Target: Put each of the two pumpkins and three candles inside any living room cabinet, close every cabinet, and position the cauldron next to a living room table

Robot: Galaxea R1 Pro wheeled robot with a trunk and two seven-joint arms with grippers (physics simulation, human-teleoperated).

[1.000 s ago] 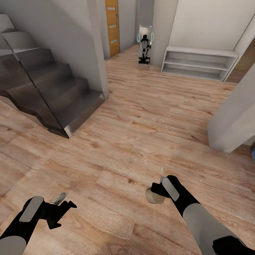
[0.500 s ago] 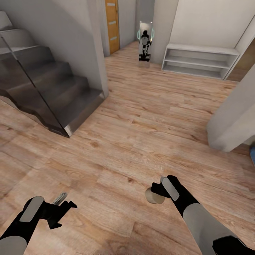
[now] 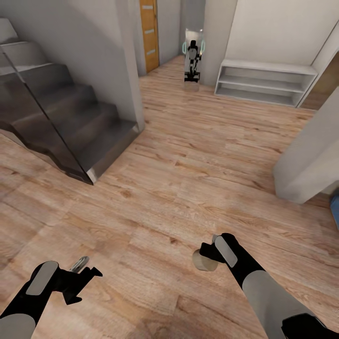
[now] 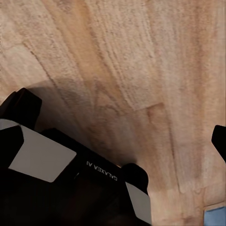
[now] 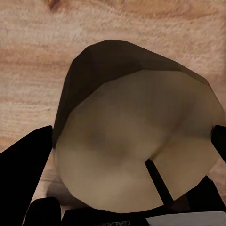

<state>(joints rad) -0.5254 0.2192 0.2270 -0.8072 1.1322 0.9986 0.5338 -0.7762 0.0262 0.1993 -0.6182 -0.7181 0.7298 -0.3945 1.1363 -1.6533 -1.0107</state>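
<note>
Low over the floor, right claw (image 3: pixel 207 254) grips candle (image 3: pixel 203 262).

My right gripper (image 3: pixel 207 254) is clamped on a beige candle (image 3: pixel 203 261), carried above the wood floor (image 3: pixel 188 179); my left gripper (image 3: pixel 87 270) carries nothing, jaw state unclear. From the candle, the dark staircase (image 3: pixel 61 117) sits far ahead-left, a white shelf unit (image 3: pixel 263 82) far ahead-right, and a pale pillar (image 3: pixel 310 160) to the right.
</note>
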